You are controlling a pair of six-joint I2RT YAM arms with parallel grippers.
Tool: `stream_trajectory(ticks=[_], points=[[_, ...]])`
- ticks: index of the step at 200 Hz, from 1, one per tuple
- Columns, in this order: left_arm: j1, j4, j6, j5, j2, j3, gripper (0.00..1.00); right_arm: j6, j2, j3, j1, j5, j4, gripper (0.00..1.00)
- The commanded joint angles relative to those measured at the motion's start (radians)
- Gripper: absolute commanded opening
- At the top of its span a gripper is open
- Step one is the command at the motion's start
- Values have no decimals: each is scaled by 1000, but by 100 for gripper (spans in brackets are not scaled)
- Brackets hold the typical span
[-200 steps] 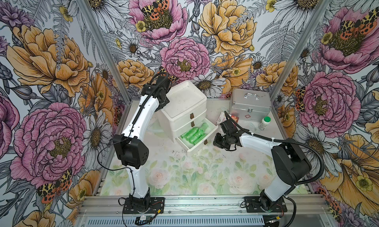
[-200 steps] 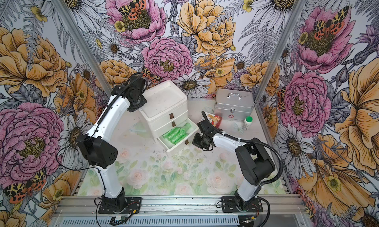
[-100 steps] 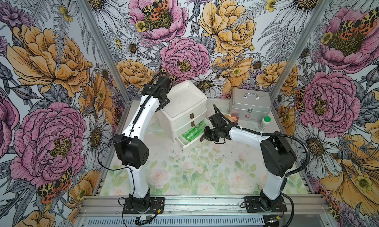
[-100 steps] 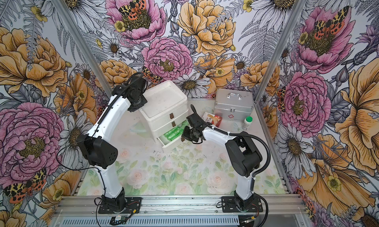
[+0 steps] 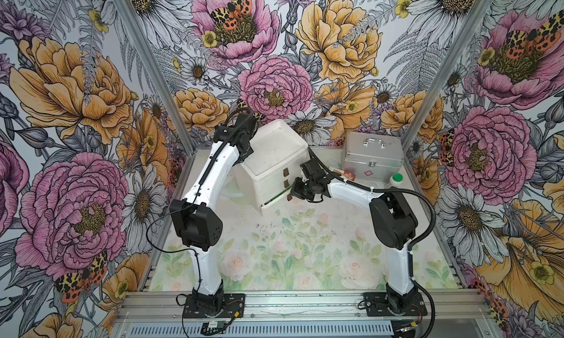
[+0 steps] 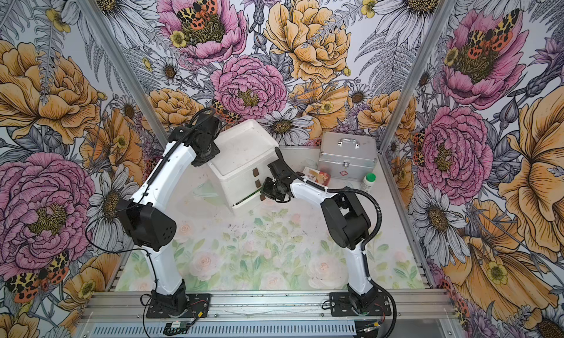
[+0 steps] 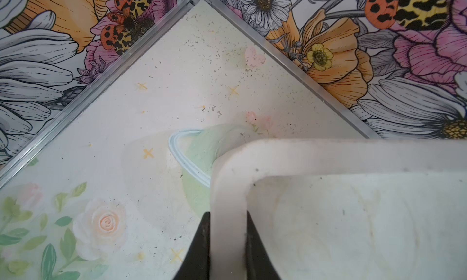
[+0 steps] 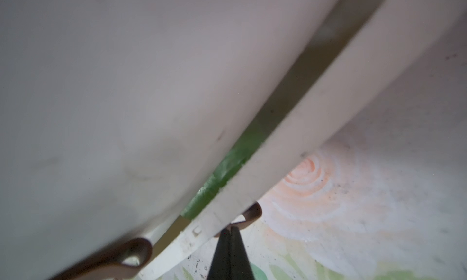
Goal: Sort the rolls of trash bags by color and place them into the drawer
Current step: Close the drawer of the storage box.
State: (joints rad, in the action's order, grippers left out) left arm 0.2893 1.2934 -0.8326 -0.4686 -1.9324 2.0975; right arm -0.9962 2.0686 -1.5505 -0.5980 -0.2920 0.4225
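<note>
right gripper [image 8: 228, 230] shut and empty, pushing drawer front by the tab [image 8: 253, 212]

Green rolls [image 8: 227, 165], seemingly crinkly plastic, a mere sliver inside the almost-shut bottom drawer [image 8: 316, 109]

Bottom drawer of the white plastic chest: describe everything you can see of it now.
The bottom drawer is the lowest in the white plastic chest. It is smooth white plastic, lightly scuffed along its front edge. It stands nearly shut, and the narrow slit that remains shows light green crinkly trash bag rolls inside. Its brown looped tab handle is free, right by the shut right claw.
</note>
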Motion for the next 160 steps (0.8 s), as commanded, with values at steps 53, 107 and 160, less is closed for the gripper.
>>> stream_trajectory(ticks=[53,107,160], points=[[103,122,-26,293,-117,-54,0,-56,73,-8,-10,-46,-302,0],[106,122,-25,295,-124,-50,0,-103,-14,165,2,-19,-514,0],[109,123,-25,293,-117,-47,0,-154,-22,202,3,-15,-668,0]])
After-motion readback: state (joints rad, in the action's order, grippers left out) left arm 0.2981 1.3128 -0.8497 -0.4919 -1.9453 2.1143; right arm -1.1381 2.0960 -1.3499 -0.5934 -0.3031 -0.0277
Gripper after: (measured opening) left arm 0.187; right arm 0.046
